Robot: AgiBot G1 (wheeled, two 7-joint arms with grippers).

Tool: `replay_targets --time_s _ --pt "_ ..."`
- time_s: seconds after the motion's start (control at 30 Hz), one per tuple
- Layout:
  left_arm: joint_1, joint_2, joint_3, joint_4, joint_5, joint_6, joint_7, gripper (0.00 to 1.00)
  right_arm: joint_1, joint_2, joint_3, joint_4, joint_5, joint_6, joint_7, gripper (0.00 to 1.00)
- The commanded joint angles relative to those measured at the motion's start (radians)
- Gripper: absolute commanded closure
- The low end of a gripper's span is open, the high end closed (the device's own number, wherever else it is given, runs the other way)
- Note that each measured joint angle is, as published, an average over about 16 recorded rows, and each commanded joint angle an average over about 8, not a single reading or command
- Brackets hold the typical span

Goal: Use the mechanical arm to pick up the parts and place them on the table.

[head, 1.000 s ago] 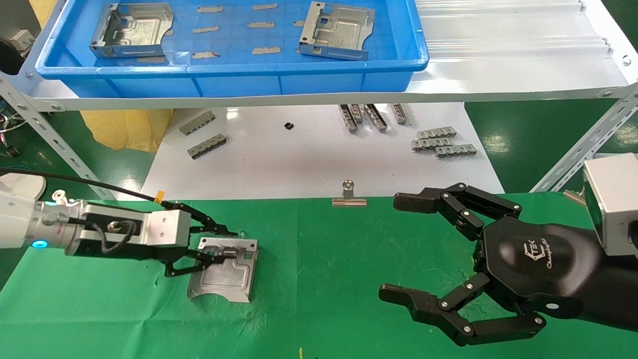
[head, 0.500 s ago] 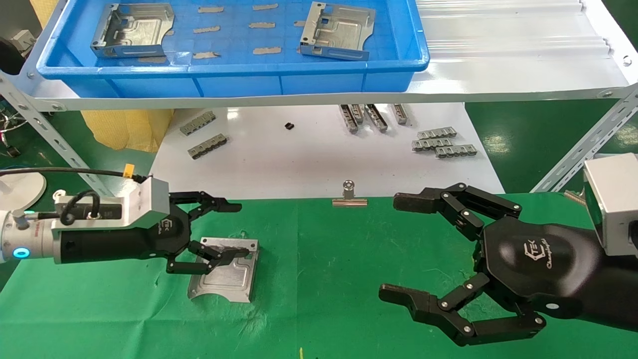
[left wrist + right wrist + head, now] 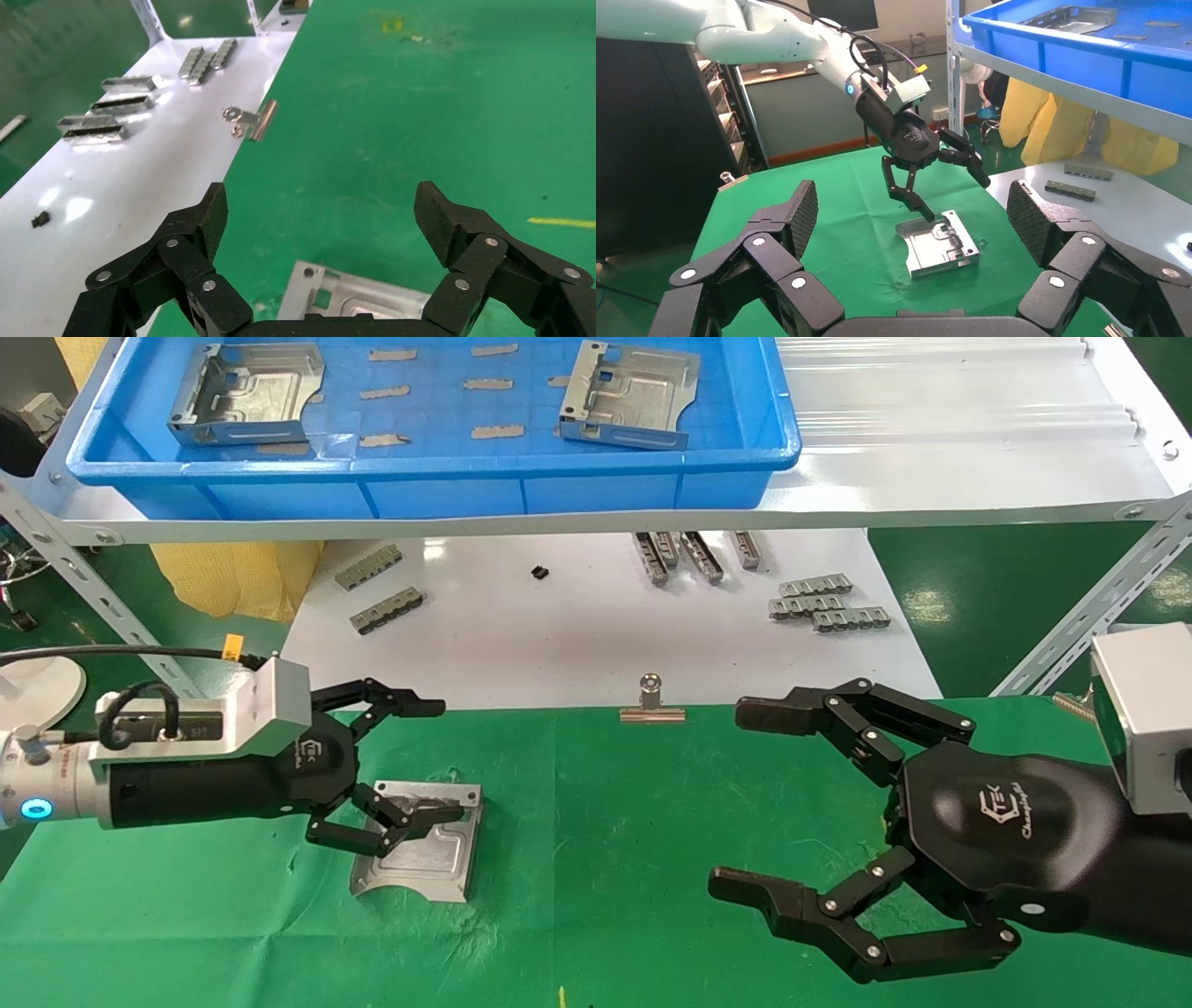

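One silvery part (image 3: 424, 854) lies flat on the green-clothed table (image 3: 605, 822), at its left. My left gripper (image 3: 445, 758) is open and empty. It hovers just above the part's far edge without touching it. The left wrist view shows the part (image 3: 351, 298) below the open left gripper (image 3: 322, 210). Two more parts (image 3: 247, 393) (image 3: 629, 393) lie in the blue tray (image 3: 438, 467) on the shelf. My right gripper (image 3: 736, 798) is open and empty over the right of the cloth. In its wrist view the right gripper (image 3: 912, 210) faces the part (image 3: 940, 242) and the left gripper (image 3: 954, 196).
A silver binder clip (image 3: 652, 705) sits at the cloth's far edge. Beyond it a white board (image 3: 577, 645) carries grey slotted strips (image 3: 824, 607). The shelf with the tray overhangs the board. Slanted metal shelf braces (image 3: 1090, 617) stand at both sides.
My left gripper has let go of the part's far flange, opened wide, turned at the wrist and lifted slightly. The part stays on the cloth. The right arm has not moved.
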Motion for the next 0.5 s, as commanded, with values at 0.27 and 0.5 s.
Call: replay_targets --time_s 0.27,0.5 --pt "0.090 -0.058 -0.075 -0.184 -0.053 -0.017 -0.119 0.00 0.000 0.000 0.000 0.000 0.000 0.000 0.000 0.00" --pt "0.161 -0.104 -0.135 -0.328 -0.095 -0.031 -0.213 0.00 0.000 0.000 0.000 0.000 0.000 0.000 0.000 0.00"
